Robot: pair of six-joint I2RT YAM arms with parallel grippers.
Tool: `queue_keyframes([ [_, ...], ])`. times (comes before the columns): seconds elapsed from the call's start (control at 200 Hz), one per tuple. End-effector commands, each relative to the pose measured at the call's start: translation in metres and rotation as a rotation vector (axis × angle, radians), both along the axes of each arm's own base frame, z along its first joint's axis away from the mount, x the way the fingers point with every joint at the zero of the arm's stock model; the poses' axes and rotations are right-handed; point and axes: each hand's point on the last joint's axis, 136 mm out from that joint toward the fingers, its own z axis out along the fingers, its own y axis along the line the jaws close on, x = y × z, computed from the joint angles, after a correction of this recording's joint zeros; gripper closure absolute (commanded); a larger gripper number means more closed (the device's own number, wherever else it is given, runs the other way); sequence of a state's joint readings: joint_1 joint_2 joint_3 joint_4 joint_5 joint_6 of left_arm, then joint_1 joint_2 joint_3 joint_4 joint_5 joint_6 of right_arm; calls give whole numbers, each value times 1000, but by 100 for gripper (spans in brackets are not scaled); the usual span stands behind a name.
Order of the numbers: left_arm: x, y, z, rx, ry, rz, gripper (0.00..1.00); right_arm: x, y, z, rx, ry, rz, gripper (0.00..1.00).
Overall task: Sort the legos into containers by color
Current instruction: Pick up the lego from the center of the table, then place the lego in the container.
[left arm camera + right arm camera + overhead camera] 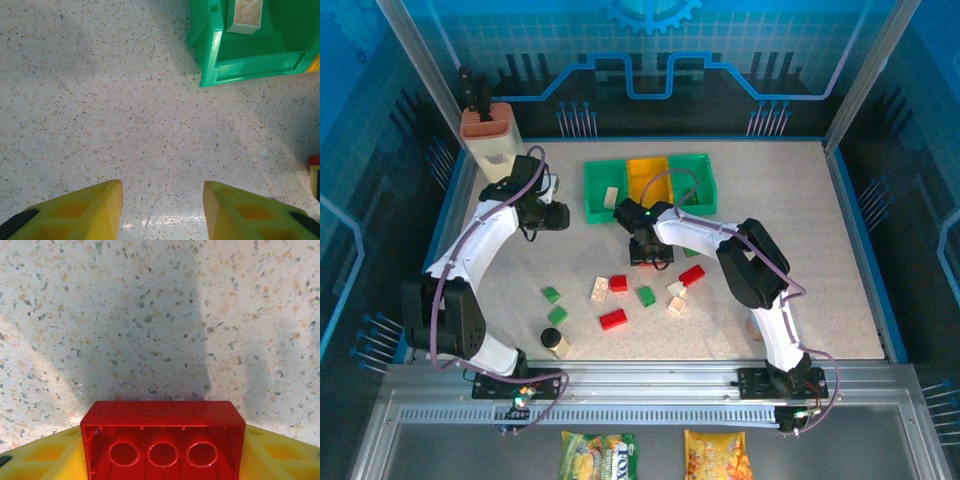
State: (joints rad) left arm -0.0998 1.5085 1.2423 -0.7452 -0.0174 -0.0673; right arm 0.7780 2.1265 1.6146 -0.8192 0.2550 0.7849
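In the right hand [163, 442], red brick [163, 415], hollow underside showing, bottom cropped

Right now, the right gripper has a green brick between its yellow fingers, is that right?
No. The brick between the yellow fingers of the right gripper is red, not green. The right wrist view shows it.

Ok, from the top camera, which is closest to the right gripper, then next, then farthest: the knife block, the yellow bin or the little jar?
1. Yellow-orange bin, just behind the right gripper, which holds a red brick.
2. Small jar, off to the near left.
3. Knife block, in the far-left corner.
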Motion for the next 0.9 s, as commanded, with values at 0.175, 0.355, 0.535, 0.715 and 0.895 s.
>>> queue_keyframes([
  [0.175,1,1,-4,-6,4,-21,53,27,-4,39,9,-79,16,40],
  [0.355,1,1,-4,-5,5,-21,53,48,-5,53,4,-114,30,39],
  [0.535,1,1,-4,-6,3,-20,53,75,-7,70,-1,-160,44,39],
  [0.715,2,1,-4,-10,2,-21,53,103,-6,83,-16,-218,61,38],
  [0.895,2,0,-5,-13,3,-22,53,133,-3,85,14,-259,64,38],
])
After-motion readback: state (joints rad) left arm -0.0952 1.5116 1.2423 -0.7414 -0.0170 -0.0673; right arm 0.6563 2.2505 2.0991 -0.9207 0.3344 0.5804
